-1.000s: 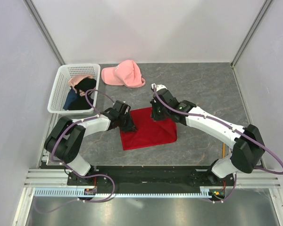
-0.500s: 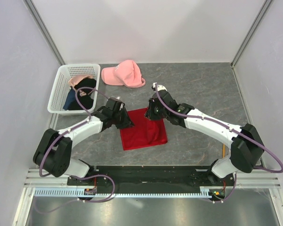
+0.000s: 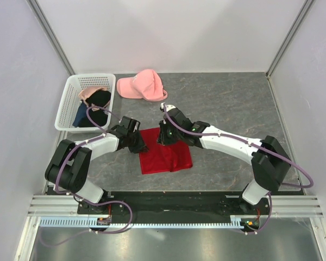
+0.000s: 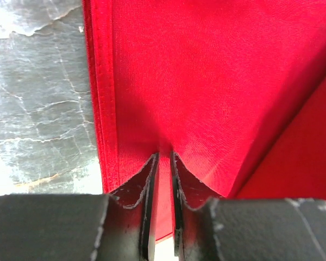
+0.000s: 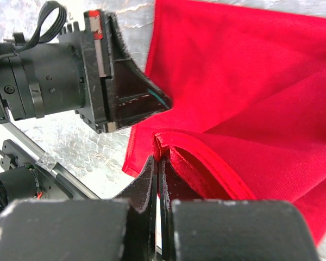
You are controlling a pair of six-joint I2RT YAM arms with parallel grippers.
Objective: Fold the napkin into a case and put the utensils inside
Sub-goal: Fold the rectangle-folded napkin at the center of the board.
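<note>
The red napkin point(image 3: 168, 155) lies on the grey table between my two arms, folded over on itself into a narrower shape. My left gripper point(image 3: 142, 145) is at its left edge. In the left wrist view the gripper point(image 4: 164, 160) is shut with a strip of the red napkin point(image 4: 195, 81) pinched between its fingers. My right gripper point(image 3: 163, 139) is over the napkin's upper middle. In the right wrist view it point(image 5: 158, 163) is shut on a doubled hem of the napkin point(image 5: 250, 98), close to the left gripper point(image 5: 125, 92). The orange utensils are out of view.
A white basket point(image 3: 65, 111) with black and blue garments stands at the back left. A pink cap point(image 3: 143, 86) lies behind the napkin. Pale walls enclose the table on the left, back and right.
My right gripper has moved left, carrying the napkin's right edge over the cloth, so the napkin is now narrower. My left gripper has stayed at the left edge.
</note>
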